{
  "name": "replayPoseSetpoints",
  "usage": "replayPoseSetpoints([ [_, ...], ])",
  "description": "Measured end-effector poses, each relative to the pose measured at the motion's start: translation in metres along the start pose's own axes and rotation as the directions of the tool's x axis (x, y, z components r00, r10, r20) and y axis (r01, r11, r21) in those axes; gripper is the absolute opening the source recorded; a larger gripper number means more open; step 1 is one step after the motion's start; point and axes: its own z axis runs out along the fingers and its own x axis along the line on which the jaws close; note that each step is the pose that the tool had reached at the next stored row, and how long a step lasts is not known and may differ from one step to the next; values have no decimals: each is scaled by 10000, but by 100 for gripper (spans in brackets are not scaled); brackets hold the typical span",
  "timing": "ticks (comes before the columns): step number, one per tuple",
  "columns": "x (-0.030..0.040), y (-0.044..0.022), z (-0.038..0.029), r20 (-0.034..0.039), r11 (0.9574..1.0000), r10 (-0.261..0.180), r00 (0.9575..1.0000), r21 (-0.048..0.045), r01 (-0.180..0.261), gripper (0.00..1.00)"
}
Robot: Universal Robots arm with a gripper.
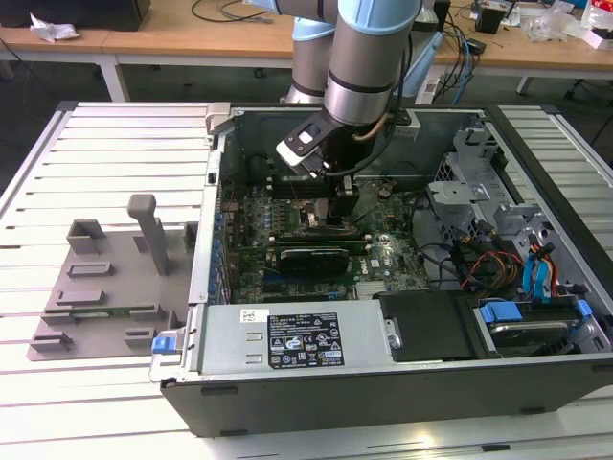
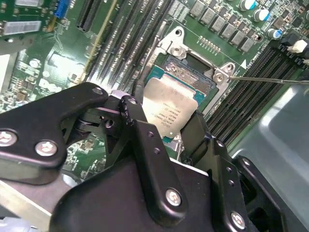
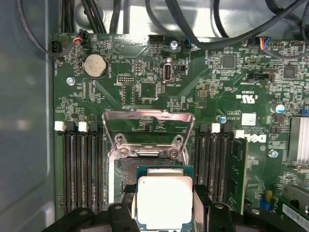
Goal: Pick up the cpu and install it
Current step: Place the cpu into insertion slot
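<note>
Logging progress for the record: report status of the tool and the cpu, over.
Tool shut on the cpu. Chip above the open socket inside the case. Socket's load plate raised; nothing seen in the way.

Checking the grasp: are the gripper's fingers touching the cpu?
Touching. In the first wrist view the gripper has its fingers pressed against opposite edges of the cpu, no gap visible.

small flat square cpu (image 3: 164,203), pale silvery metal lid with faint print, thin green board edge around it. lid up, pinched by the black gripper (image 3: 164,215) at its three and nine o'clock edges, taking the raised socket bracket (image 3: 149,116) as twelve. poised over the open socket (image 2: 193,72), slightly tilted in the second wrist view (image 2: 171,108); seated or not, unclear.
</note>
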Motion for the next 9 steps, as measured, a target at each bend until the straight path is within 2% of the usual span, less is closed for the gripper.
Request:
replayPoseSetpoints([
  [1,16,-1,18,7,10000,5,10000,-1,-5,55],
  [3,60,-23,96,44,10000,24,10000,1,-24,55],
  [5,83,-32,156,51,10000,36,10000,1,-36,55],
  [9,101,-29,204,51,10000,36,10000,1,-36,55],
])
